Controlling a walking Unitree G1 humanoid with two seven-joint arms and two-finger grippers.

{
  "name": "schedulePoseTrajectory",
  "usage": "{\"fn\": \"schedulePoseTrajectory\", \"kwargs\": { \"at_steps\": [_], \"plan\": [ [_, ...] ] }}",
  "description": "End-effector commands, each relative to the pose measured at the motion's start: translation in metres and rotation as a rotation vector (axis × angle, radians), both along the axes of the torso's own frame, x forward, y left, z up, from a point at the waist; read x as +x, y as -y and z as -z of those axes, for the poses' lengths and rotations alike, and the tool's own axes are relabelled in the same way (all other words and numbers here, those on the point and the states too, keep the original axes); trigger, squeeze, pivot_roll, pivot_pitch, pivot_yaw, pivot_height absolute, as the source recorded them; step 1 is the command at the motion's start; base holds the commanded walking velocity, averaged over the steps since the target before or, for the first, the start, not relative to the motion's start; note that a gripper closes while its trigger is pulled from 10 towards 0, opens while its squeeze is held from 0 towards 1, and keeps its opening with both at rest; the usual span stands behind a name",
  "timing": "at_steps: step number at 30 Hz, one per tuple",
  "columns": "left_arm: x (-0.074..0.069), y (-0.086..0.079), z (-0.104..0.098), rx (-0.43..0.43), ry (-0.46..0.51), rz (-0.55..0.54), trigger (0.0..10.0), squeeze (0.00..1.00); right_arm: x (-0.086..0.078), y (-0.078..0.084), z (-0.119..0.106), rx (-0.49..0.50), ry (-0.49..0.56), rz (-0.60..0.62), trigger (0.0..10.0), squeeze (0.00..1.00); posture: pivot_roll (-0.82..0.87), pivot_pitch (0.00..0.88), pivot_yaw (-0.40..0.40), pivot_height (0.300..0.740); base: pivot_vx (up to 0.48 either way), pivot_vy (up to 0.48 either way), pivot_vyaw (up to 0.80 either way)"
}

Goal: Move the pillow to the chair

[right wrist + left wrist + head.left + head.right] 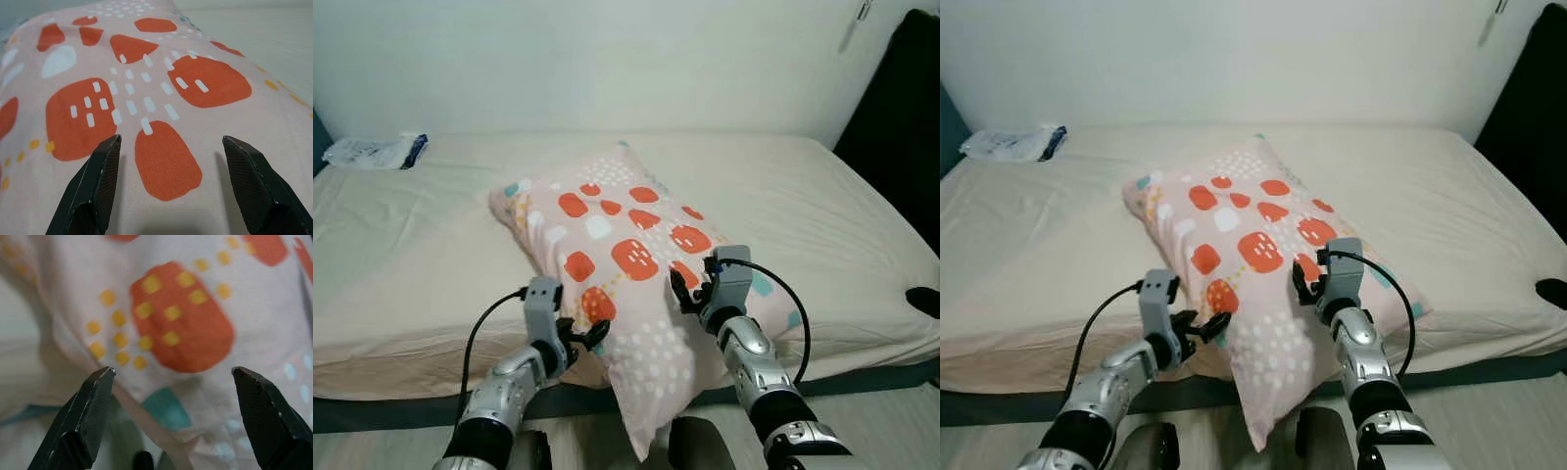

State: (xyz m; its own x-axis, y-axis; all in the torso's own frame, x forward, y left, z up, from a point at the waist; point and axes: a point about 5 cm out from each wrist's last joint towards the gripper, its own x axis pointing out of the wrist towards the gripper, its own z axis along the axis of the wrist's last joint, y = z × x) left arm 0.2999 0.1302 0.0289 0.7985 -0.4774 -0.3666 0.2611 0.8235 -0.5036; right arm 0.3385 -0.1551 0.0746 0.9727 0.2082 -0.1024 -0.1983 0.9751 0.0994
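Note:
A pink pillow [626, 255] with orange, white and teal patches lies on the bed, its near corner hanging over the front edge of the mattress. My left gripper [589, 336] is open at the pillow's near left side, fingers [83, 416] spread just short of the fabric [181, 328]. On the pillow's near right part sits my right gripper [690, 294], open too, its fingertips [102, 171] resting close on the patterned cover [166, 161]. Neither gripper holds anything.
The bed [822, 206] with a beige sheet spans the view, against a white wall. A plastic packet [374, 150] lies at its far left corner. A dark cloth or furniture [901, 108] stands at the right. A dark object [925, 299] rests at the bed's right edge.

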Motion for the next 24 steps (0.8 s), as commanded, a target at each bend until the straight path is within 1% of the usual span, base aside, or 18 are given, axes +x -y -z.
{"fn": "schedulePoseTrajectory", "kwargs": {
  "at_steps": [1,3,5,10,11,12,13,14,15,16,18,19,20,21,22,23,24],
  "plan": [
    [-0.003,-0.005,0.006,-0.006,-0.036,0.001,10.0,0.0,-0.001,0.0,-0.001,0.016,0.015,-0.003,10.0,0.0,-0.01,0.023,-0.052,0.572,0.0,0.0,0.0],
    [-0.004,-0.006,0.007,0.002,-0.038,0.005,10.0,0.0,-0.001,0.0,-0.001,0.016,0.016,-0.006,10.0,0.0,-0.01,0.023,-0.052,0.568,0.0,0.0,0.0],
    [-0.008,-0.009,0.011,0.03,-0.031,0.027,10.0,0.0,-0.001,0.0,-0.003,-0.003,0.028,-0.013,10.0,0.0,-0.01,0.022,-0.053,0.563,0.0,0.0,0.0],
    [-0.011,-0.011,0.013,0.034,-0.035,0.038,10.0,0.0,-0.001,-0.001,-0.004,-0.002,0.04,-0.023,10.0,0.0,-0.01,0.025,-0.053,0.563,0.0,0.0,0.0],
    [-0.013,-0.01,0.012,-0.06,-0.047,0.008,10.0,0.0,-0.001,-0.004,-0.006,0.008,0.051,-0.034,10.0,0.0,-0.01,0.028,-0.055,0.563,0.0,0.0,0.0],
    [-0.013,-0.01,0.012,-0.06,-0.047,0.008,10.0,0.0,-0.001,-0.004,-0.006,0.008,0.051,-0.034,10.0,0.0,-0.01,0.028,-0.055,0.563,0.0,0.0,0.0],
    [-0.013,-0.01,0.011,-0.106,-0.049,-0.005,10.0,0.0,-0.001,-0.004,-0.007,0.011,0.054,-0.037,10.0,0.0,-0.01,0.028,-0.055,0.563,0.0,0.0,0.0],
    [-0.013,-0.009,0.009,-0.177,-0.046,-0.022,10.0,0.0,-0.001,-0.005,-0.007,0.015,0.055,-0.04,10.0,0.0,-0.01,0.029,-0.056,0.563,0.0,0.0,0.0],
    [-0.011,-0.007,0.005,-0.271,-0.042,-0.043,10.0,0.0,-0.002,-0.005,-0.007,0.018,0.055,-0.044,10.0,0.0,-0.01,0.029,-0.056,0.563,0.0,0.0,0.0],
    [-0.011,-0.007,0.005,-0.271,-0.042,-0.043,10.0,0.0,-0.002,-0.005,-0.007,0.018,0.055,-0.044,10.0,0.0,-0.01,0.029,-0.056,0.563,0.0,0.0,0.0],
    [-0.008,-0.004,0.001,-0.35,-0.042,-0.058,10.0,0.0,-0.002,-0.004,-0.007,0.02,0.056,-0.049,10.0,0.0,-0.01,0.03,-0.057,0.563,0.0,0.0,0.0],
    [-0.008,-0.004,0.001,-0.35,-0.042,-0.058,10.0,0.0,-0.002,-0.004,-0.007,0.02,0.056,-0.049,10.0,0.0,-0.01,0.03,-0.057,0.563,0.0,0.0,0.0],
    [-0.007,0.006,-0.007,-0.472,-0.051,-0.041,10.0,0.0,-0.002,-0.004,-0.007,0.019,0.054,-0.051,10.0,0.0,-0.01,0.03,-0.058,0.563,0.0,0.0,0.0],
    [-0.007,0.006,-0.007,-0.472,-0.051,-0.041,10.0,0.0,-0.002,-0.004,-0.007,0.019,0.054,-0.051,10.0,0.0,-0.01,0.03,-0.058,0.563,0.0,0.0,0.0],
    [-0.007,0.011,-0.01,-0.511,-0.051,-0.029,10.0,0.0,-0.002,-0.003,-0.007,0.018,0.053,-0.051,10.0,0.0,-0.01,0.03,-0.058,0.563,0.0,0.0,0.0],
    [-0.007,0.011,-0.01,-0.511,-0.051,-0.029,10.0,0.0,-0.002,-0.003,-0.007,0.018,0.053,-0.051,10.0,0.0,-0.01,0.03,-0.058,0.563,0.0,0.0,0.0],
    [-0.008,0.019,-0.014,-0.533,-0.044,0.023,10.0,0.0,-0.003,-0.003,-0.007,0.016,0.052,-0.051,10.0,0.0,-0.02,0.033,-0.059,0.563,0.0,0.0,0.0]
  ]
}}
